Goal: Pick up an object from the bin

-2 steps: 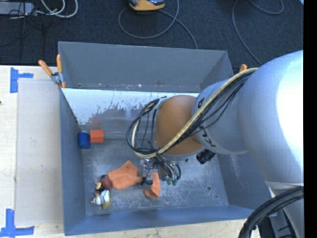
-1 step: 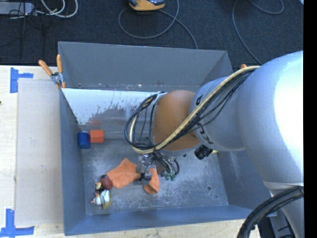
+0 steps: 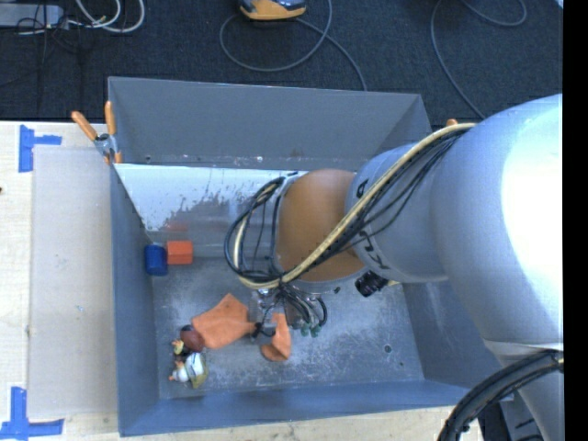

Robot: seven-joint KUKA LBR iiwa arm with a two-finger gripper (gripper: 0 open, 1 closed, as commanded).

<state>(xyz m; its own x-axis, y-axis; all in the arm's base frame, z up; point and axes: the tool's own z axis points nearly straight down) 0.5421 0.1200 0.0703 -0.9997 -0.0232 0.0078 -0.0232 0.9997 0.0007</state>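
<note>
Under the gripper [image 3: 273,323]: I've got an orange rag [image 3: 220,323], crumpled on the bin [image 3: 266,127] floor, touching or nearly so.
Grip: clenched or released, I can't tell from here.
Rag: I reckon soft, light, floppy; I'd pinch a raised fold.
Beyond the rag: toy figure [image 3: 189,361] close by; blue cap [image 3: 156,259] and orange block [image 3: 180,252] further off.
</note>
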